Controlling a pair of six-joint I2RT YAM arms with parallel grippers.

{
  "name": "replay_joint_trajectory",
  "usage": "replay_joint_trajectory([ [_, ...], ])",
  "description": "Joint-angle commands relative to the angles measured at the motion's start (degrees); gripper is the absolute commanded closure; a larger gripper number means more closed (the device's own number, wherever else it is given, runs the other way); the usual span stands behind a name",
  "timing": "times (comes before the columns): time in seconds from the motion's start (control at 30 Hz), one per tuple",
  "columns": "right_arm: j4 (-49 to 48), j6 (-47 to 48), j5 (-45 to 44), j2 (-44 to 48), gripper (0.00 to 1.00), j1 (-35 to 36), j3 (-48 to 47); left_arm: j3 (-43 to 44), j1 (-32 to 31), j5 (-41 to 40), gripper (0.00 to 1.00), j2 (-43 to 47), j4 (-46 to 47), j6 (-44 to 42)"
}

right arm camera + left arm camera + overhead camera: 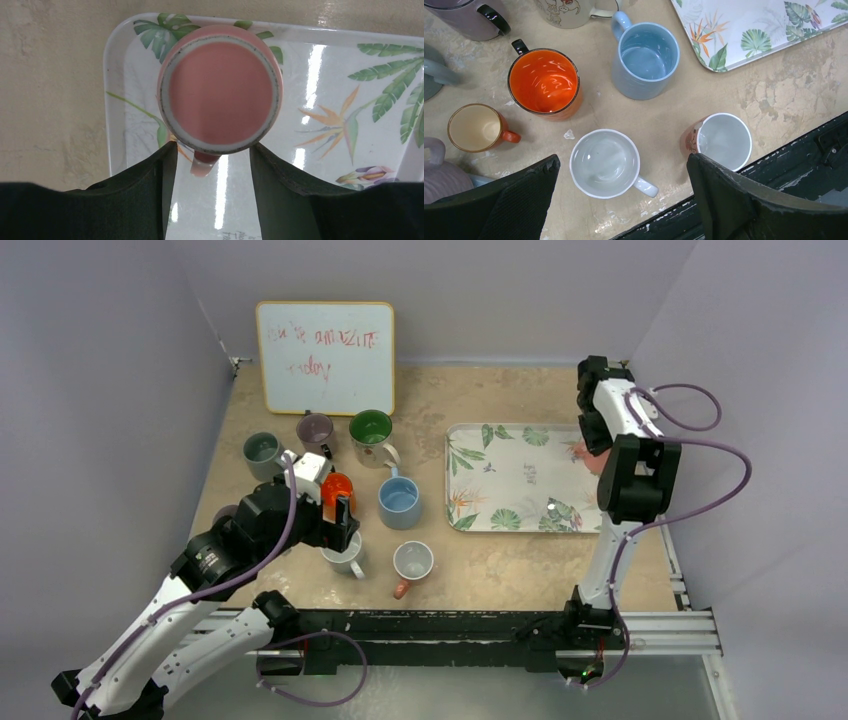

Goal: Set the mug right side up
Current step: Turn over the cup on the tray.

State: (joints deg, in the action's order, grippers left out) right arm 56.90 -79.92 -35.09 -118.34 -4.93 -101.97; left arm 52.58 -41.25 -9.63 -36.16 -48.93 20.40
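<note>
A pink mug (pixel 220 90) stands upside down, base up, on the leaf-patterned tray (pixel 114 100). Its handle points left between my right fingers. My right gripper (pixel 212 150) is open just above the mug's left edge, one finger on each side of the handle, not touching it. In the top view the mug (pixel 592 456) is mostly hidden under the right arm at the tray's (pixel 500 475) right end. My left gripper (pixel 623 165) is open and empty, hovering over an upright white mug (pixel 605 162) near the table's front edge.
Several upright mugs crowd the left half: orange (pixel 544 82), blue (pixel 645 57), a white one with an orange print (pixel 723 141), a small orange one (pixel 474 127), green (pixel 371 430), grey (pixel 263 450). A whiteboard (pixel 325 355) leans at the back. The black rail (pixel 450 625) runs along the front.
</note>
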Motion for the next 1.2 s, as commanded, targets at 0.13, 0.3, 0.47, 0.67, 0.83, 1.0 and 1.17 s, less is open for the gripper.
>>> replay_joint_trajectory([
  [0.13,2.3,-2.2,-3.0,-0.6,0.47,-0.5,-1.6,-0.6,0.2,-0.5,0.02,-0.1,1.3,-0.1],
  [0.3,1.1,-1.5,-2.3,0.2,0.57,-0.6,0.3,-0.4,0.2,-0.1,0.02,-1.4,1.3,-0.3],
  [0.47,-0.7,0.1,-1.4,2.5,0.71,-0.6,4.5,-0.3,0.2,0.0,0.02,-1.6,1.3,-0.3],
  [0.67,-3.1,3.1,-1.9,4.4,0.87,-0.6,7.2,-0.5,0.2,0.3,0.02,-1.4,1.5,-0.4],
  [0.83,-8.1,11.7,-0.1,6.9,1.0,0.8,11.4,-0.4,0.2,0.2,0.02,-1.2,1.4,-0.4],
  [1.0,-16.1,23.1,1.1,10.5,1.0,6.5,16.9,-0.5,0.2,0.1,0.03,-1.0,1.4,-0.3],
  [1.17,-22.7,33.1,4.5,15.4,1.0,12.1,22.8,-0.4,0.2,0.3,0.03,-1.3,1.5,-0.4],
])
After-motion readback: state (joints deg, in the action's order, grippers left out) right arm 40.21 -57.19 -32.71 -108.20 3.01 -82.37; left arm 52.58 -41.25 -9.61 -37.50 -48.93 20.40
